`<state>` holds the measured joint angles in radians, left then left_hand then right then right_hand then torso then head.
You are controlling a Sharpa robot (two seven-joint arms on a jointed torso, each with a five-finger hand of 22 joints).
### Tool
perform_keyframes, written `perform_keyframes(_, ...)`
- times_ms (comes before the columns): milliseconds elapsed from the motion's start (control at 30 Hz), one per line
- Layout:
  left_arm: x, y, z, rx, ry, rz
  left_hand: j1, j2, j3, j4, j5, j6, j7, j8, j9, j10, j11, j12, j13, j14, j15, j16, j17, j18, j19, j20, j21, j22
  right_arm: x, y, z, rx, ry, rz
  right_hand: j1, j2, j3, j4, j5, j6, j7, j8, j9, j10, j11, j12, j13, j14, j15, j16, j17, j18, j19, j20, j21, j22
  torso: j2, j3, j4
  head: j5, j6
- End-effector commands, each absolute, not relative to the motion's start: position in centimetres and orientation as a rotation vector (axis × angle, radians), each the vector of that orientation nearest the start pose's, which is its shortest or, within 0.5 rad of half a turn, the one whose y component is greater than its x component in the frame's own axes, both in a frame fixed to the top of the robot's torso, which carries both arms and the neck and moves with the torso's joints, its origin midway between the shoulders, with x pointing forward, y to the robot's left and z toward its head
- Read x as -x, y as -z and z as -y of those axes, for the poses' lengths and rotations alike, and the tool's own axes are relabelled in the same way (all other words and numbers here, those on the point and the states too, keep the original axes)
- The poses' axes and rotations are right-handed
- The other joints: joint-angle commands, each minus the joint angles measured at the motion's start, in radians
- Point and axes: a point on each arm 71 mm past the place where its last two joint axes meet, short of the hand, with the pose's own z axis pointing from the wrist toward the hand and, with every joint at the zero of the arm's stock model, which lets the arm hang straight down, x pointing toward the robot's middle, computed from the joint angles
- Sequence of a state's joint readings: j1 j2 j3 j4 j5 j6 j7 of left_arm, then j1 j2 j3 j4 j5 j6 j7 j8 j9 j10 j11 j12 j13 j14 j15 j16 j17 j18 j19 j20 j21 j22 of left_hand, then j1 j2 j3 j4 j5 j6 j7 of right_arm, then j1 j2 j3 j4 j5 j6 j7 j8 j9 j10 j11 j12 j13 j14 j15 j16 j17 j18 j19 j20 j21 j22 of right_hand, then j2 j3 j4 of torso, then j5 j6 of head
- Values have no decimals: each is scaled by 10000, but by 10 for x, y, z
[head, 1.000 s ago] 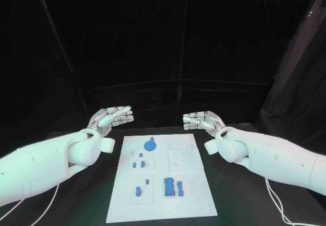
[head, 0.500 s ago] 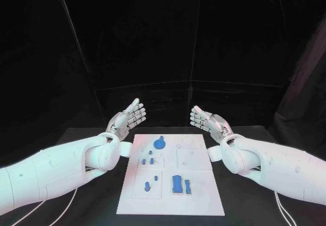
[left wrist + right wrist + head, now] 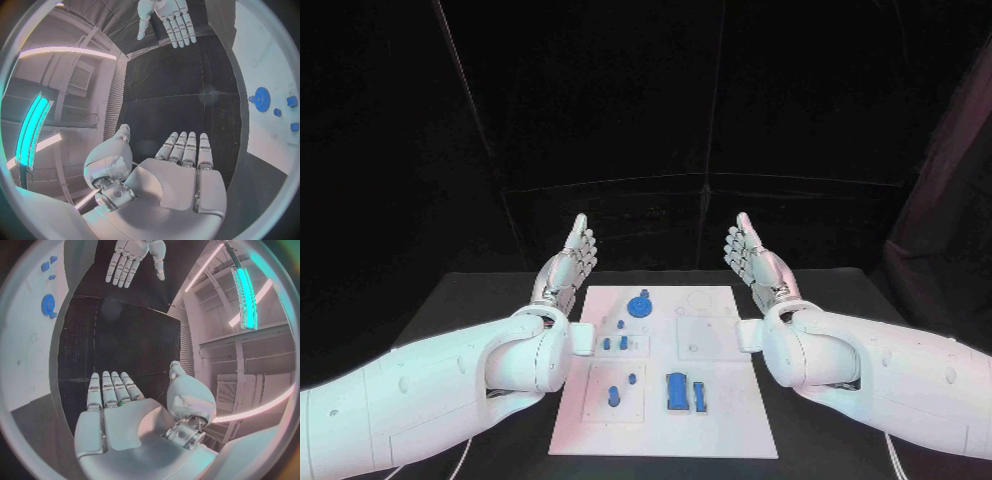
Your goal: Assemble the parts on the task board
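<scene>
The white task board (image 3: 718,410) lies flat in the middle of the black table. On it sit several blue parts: a round gear-like piece (image 3: 640,304) near the far end, small blocks (image 3: 613,343) mid-left, a small peg (image 3: 613,396) and a long rectangular block (image 3: 678,390) toward the near end. My left hand (image 3: 570,264) is raised above the board's far left corner, fingers straight and together, holding nothing. My right hand (image 3: 754,262) mirrors it above the far right corner, flat and empty. The left wrist view shows my left hand (image 3: 181,170), the right hand (image 3: 167,20) opposite, and the gear (image 3: 260,98).
The black table (image 3: 473,300) extends to both sides of the board. Dark curtains close off the back. In the right wrist view the board's edge (image 3: 25,340) carries the blue gear (image 3: 49,305), with my right hand (image 3: 115,415) and the left hand (image 3: 131,260) facing each other.
Both hands have straightened from curled to flat and risen upright, palms turned toward each other, above the board's far corners. The camera view has shifted. The parts have not moved.
</scene>
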<state>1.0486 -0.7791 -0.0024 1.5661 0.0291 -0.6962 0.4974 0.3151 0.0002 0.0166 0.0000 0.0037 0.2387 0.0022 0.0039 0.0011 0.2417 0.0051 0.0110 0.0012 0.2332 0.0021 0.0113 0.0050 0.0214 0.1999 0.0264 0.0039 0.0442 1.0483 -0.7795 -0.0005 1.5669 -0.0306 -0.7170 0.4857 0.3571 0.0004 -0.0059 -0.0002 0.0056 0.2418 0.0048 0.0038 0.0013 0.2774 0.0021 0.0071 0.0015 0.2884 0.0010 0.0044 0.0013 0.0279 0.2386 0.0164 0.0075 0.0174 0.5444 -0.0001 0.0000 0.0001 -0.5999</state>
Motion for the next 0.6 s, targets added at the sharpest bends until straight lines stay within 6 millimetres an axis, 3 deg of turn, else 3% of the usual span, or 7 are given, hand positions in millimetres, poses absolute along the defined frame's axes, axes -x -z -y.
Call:
perform_keyframes(33,-462,224,-192,12089,12289,-12178,-1005,-2,-166,0,-37,-760,-22,-39,-11,-774,-51,-110,-12,-746,-21,-113,-50,-214,-643,-264,-39,-442,-462,224,192,-12089,-12289,-12178,-1131,-4,59,2,-56,-761,-48,-38,-13,-881,-21,-71,-15,-913,-10,-44,-13,-279,-753,-164,-75,-174,-2,1,0,-1,-1)
perform_keyframes(567,-462,224,-192,12089,12289,-12178,-2035,-2,-166,0,-37,-1536,-22,-39,-11,-1543,-51,-110,-12,-1504,-21,-113,-50,-214,-1267,-264,-39,-442,-462,224,192,-12089,-12289,-12178,-2288,-4,59,2,-56,-1546,-48,-38,-13,-1769,-21,-71,-15,-1853,-10,-44,-13,-279,-1512,-164,-75,-174,-2,1,0,-1,-1)
perform_keyframes(600,-462,224,-192,12089,12289,-12178,-2204,-2,-166,0,-37,-1671,-22,-39,-11,-1707,-51,-110,-12,-1627,-21,-113,-50,-214,-1999,-264,-39,-442,-462,224,192,-12089,-12289,-12178,-2369,-4,59,2,-56,-1603,-48,-38,-13,-1840,-21,-71,-15,-1931,-10,-44,-13,-279,-1577,-164,-75,-174,-2,1,0,-1,-1)
